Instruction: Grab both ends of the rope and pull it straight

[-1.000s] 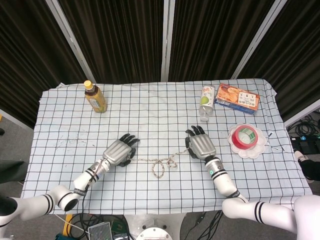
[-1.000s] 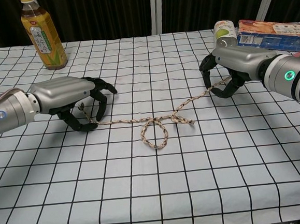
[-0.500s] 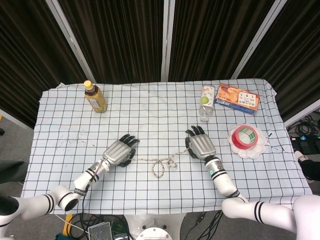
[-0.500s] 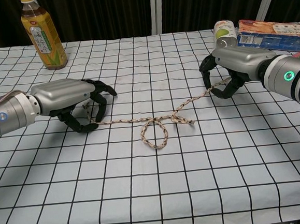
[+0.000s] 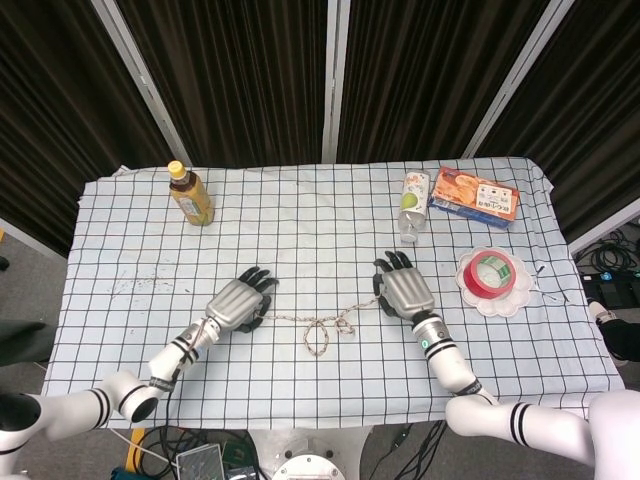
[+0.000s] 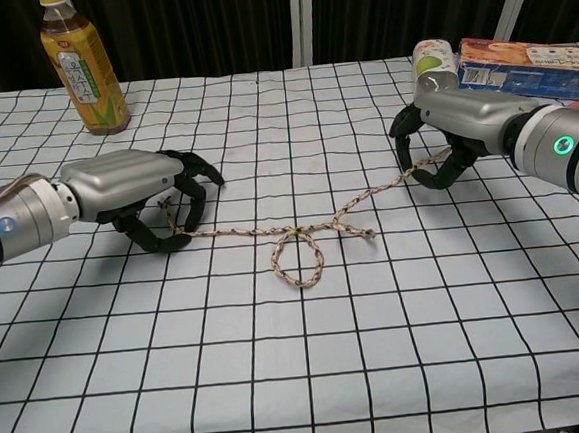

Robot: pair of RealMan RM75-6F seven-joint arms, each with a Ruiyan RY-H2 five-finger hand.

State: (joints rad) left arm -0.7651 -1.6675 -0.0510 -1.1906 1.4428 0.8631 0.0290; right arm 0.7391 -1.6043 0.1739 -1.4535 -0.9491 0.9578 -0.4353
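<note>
Checked tablecloth, rope looped at its middle.
Left hand and right hand each gripped an end (fingers curled).

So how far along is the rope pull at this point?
Done: the left hand grips one end of the rope and the right hand grips the other, fingers curled around it. In hand: the run up to the right hand looks fairly taut. Left: a loop and a kink lie mid-rope on the cloth, so the hands need to move further apart to pull it straight.
</note>
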